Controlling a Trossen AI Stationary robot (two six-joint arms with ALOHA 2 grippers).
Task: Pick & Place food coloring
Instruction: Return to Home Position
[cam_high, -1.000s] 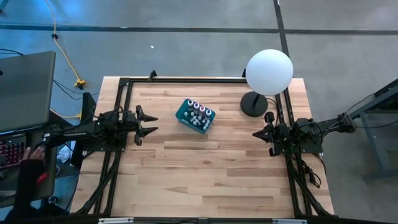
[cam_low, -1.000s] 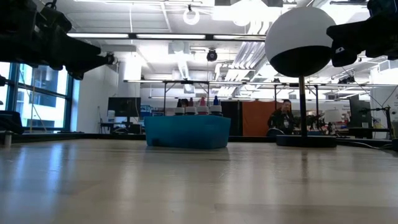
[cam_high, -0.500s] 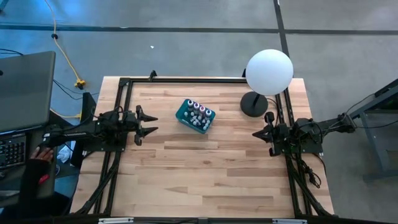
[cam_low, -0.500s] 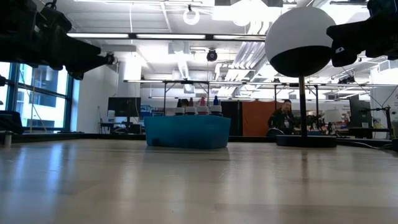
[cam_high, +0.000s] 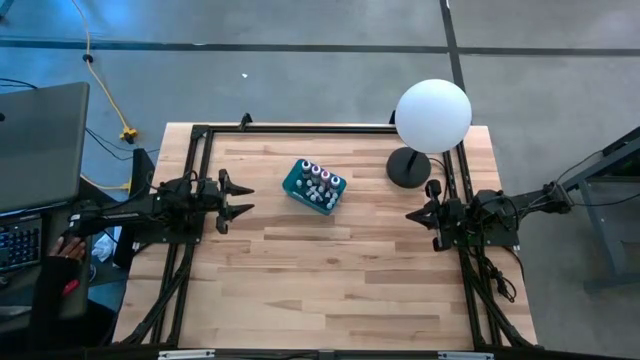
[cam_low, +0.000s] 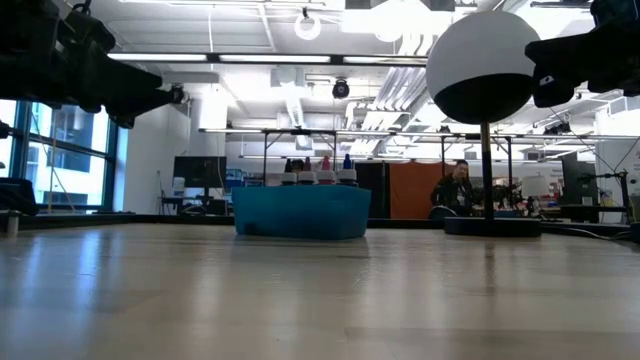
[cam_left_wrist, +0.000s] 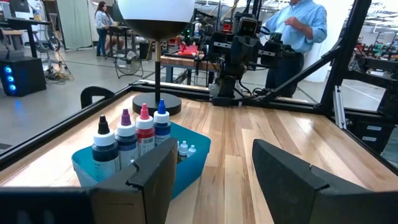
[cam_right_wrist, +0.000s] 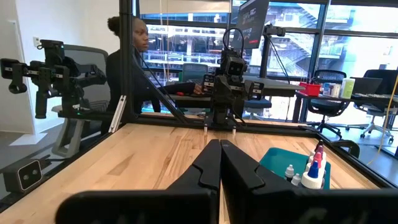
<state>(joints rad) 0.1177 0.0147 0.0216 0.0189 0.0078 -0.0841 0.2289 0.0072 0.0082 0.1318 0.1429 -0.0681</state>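
Note:
The food coloring bottles (cam_high: 318, 184) stand upright in a teal square box (cam_high: 291, 183) on the table's far middle; their caps (cam_low: 318, 176) show above the box wall in the low view. The left wrist view shows several of them (cam_left_wrist: 132, 135), dark, purple, pink and blue. My left gripper (cam_high: 244, 198) hovers open over the table's left side, left of the box, touching nothing. My right gripper (cam_high: 410, 215) is shut and waits at the table's right side. The right wrist view shows the bottles (cam_right_wrist: 313, 168) at its right side.
A white globe lamp (cam_high: 432, 116) on a dark round base (cam_high: 408, 167) stands at the far right. A laptop (cam_high: 40, 145) and a person's hand (cam_high: 66, 245) are left of the table. People show in the room beyond. Bare wood lies near the box.

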